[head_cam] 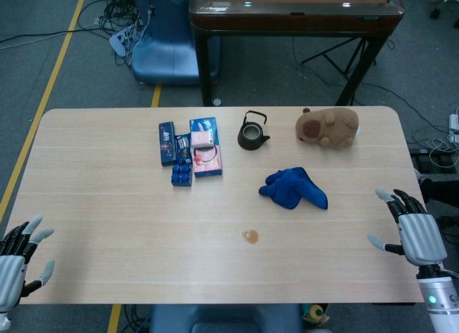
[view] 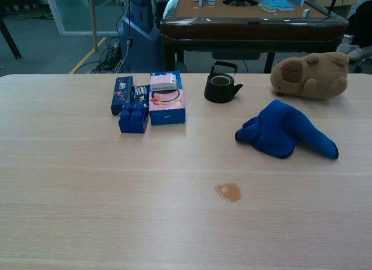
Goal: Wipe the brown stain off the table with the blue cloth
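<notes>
The light wood table (head_cam: 107, 225) takes up most of both views. Biggest thing on it is the brown plush animal (view: 310, 75) lying at the far right. Next down is the blue cloth (view: 285, 130), crumpled in a heap right of centre, just in front of the plush and nothing touching it. Then a cluster of blue and pink boxes (view: 149, 101) at the far left-centre, and a small black teapot (view: 221, 84) between the boxes and the plush. Smallest is the brown stain (view: 229, 192), a little splotch near the table's middle, nearer the robot than the cloth and a bit left of it, clearly apart.

The 2 hands only show in the head view. The left hand (head_cam: 18, 258) sits at the near left corner, fingers spread, holding nothing. The right hand (head_cam: 412, 229) is at the near right edge, also spread and holding nothing, well away from the cloth.
</notes>
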